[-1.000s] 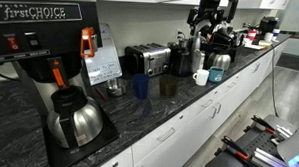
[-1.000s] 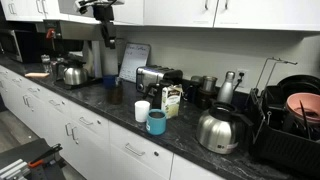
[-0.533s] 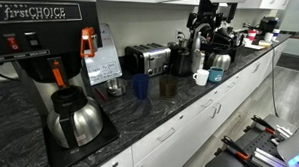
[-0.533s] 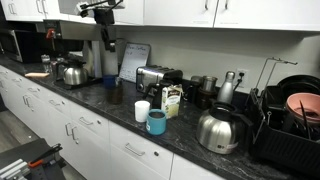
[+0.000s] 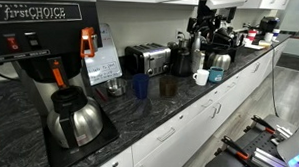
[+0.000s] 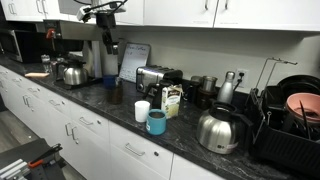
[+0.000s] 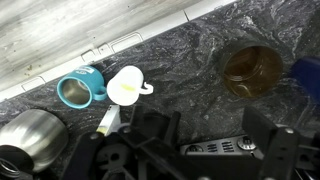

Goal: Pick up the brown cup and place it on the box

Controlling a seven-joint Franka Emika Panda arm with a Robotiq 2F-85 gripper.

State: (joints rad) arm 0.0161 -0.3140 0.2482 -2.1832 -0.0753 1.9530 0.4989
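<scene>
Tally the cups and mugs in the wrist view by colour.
brown cup: 1
blue cup: 1, cut off at the edge
white mug: 1
teal mug: 1
Total: 4

Fingers (image 7: 152,128) blurred, dark; blue cup (image 7: 308,78) cropped right.

dark brown plastic tumbler (image 5: 167,87) on the dark stone countertop (image 5: 179,110), just beside the blue plastic tumbler (image 5: 140,86), both before the chrome toaster (image 5: 146,59), white handled mug (image 5: 201,77) well apart along the counter
</scene>
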